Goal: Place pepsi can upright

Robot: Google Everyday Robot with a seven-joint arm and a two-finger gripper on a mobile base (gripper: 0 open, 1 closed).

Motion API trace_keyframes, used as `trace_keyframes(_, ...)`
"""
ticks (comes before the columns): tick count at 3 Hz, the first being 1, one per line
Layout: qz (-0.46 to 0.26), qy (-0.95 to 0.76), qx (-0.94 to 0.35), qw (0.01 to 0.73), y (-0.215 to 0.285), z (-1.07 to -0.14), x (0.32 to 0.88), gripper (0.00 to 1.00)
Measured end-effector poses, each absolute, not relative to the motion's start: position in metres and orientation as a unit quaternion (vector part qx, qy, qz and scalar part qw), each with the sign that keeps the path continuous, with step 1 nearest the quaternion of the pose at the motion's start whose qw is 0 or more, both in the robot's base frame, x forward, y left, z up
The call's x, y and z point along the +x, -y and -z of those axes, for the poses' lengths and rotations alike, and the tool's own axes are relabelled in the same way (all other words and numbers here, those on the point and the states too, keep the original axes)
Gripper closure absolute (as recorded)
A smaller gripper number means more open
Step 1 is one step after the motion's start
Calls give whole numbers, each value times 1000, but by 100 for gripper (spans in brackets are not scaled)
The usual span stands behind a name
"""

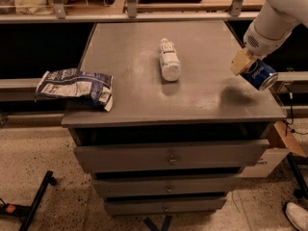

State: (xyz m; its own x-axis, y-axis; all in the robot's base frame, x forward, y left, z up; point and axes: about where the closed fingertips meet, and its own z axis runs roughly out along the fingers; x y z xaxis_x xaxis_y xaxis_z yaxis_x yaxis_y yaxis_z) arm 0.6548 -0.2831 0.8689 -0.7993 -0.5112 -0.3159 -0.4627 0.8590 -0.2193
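I hold the pepsi can in my claw at the frame's right edge, tilted above the surface (its shadow lies below), not yet set upright.

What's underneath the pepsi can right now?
The hand holds the pepsi can tilted above the right edge of the cabinet top. Beneath shows only bare top with a shadow; the spot right behind the can is covered.

The white arm slants down and leftward from the upper right corner. Its rounded wrist ends in the gripper, at the right side of the view, whose tan fingers clamp the pepsi can, holding it tilted in the air.
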Motion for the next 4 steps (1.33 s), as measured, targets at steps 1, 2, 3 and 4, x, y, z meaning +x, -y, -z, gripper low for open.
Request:
trace_keyframes(1, 24, -908, -330, 255, 259, -892, 651, 100)
trace_keyframes(2, -24, -865, -376, 331, 241, -911, 648, 100)
trace_keyframes(3, -102, -813, -397, 413, 236, -925, 648, 100)
trace_keyframes(4, -187, -748, -438, 462, 224, -934, 645, 100)
